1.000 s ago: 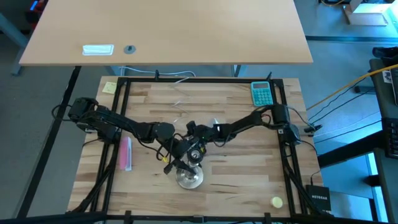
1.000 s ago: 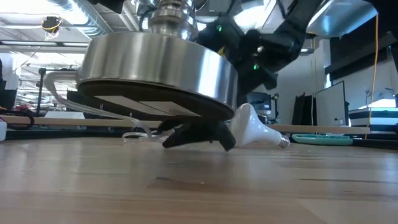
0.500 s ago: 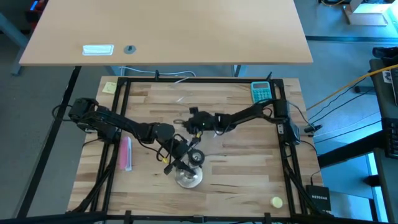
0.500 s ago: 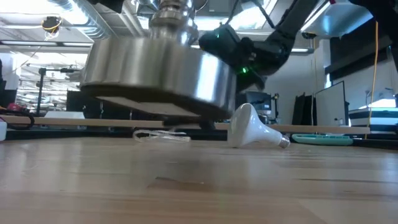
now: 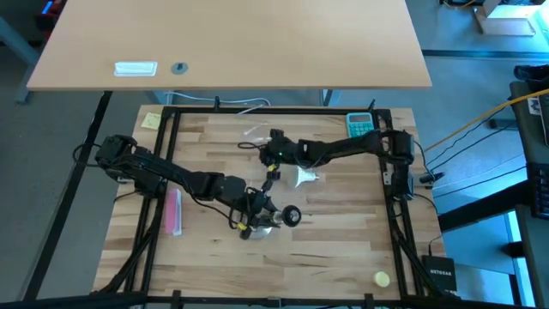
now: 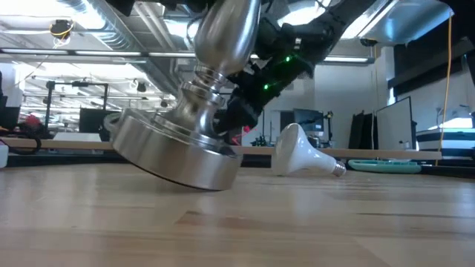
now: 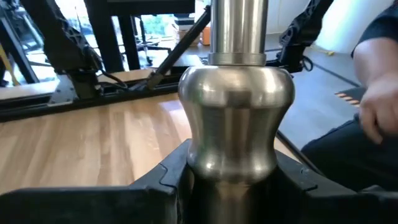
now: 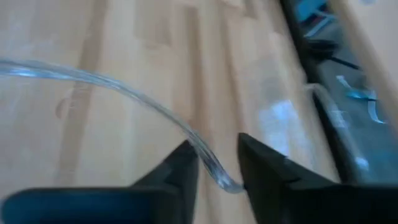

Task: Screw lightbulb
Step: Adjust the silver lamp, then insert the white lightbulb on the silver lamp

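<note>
The left gripper [image 5: 250, 216] is closed around the neck of the shiny metal stand [image 6: 194, 126], which leans over with one edge of its round base on the wooden table [image 5: 326, 249], near the middle. The white lightbulb [image 5: 306, 178] lies on its side on the table, just to the right and farther back. The right gripper [image 8: 216, 167] is near the far middle, its fingers [image 8: 180, 168] partly open around a clear cord [image 8: 99, 84].
</note>
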You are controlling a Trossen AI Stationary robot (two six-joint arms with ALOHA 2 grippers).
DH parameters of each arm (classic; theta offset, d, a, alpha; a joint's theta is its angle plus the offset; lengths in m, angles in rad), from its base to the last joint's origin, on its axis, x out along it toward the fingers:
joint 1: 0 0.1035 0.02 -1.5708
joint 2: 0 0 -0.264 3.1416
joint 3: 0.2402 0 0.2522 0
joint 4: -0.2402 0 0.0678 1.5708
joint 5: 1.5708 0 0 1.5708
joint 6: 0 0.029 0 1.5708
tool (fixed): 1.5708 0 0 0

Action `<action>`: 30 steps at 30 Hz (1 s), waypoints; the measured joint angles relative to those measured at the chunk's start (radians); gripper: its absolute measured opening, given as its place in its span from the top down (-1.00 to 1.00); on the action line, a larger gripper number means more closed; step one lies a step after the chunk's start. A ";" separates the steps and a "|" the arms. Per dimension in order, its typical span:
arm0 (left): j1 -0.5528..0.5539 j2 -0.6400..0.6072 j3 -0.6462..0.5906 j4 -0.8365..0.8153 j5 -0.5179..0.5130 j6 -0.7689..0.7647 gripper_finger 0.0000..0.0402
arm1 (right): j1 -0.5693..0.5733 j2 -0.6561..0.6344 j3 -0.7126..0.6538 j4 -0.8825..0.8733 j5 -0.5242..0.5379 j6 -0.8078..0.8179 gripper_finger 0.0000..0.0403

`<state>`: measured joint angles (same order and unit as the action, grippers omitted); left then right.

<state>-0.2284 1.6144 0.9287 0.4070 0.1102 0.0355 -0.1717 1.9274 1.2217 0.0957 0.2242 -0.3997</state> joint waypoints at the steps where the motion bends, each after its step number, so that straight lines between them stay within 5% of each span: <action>1: 0.003 0.000 0.000 0.002 -0.003 0.001 0.39 | -0.001 -0.028 0.000 -0.027 0.012 -0.009 0.28; 5: 0.020 0.002 -0.002 0.005 0.003 0.001 0.39 | -0.026 -0.151 0.003 -0.192 -0.014 -0.045 -0.04; 12: 0.082 0.006 -0.024 0.066 0.087 0.045 0.39 | -0.113 -0.360 0.002 -0.573 -0.237 -0.027 -0.32; 16: 0.133 0.014 -0.143 0.304 0.109 0.010 0.39 | -0.133 -0.505 -0.041 -0.757 -0.303 0.060 -0.35; 21: 0.183 0.022 -0.279 0.564 0.099 0.000 0.39 | -0.109 -0.684 -0.273 -0.673 -0.387 0.252 -0.35; 30: 0.202 0.022 -0.295 0.576 0.099 0.024 0.39 | -0.050 -0.760 -0.639 -0.283 -0.367 0.394 -0.36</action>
<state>-0.0268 1.6363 0.6338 0.9830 0.2088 0.0595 -0.2218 1.1671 0.5830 -0.1877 -0.1433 -0.0056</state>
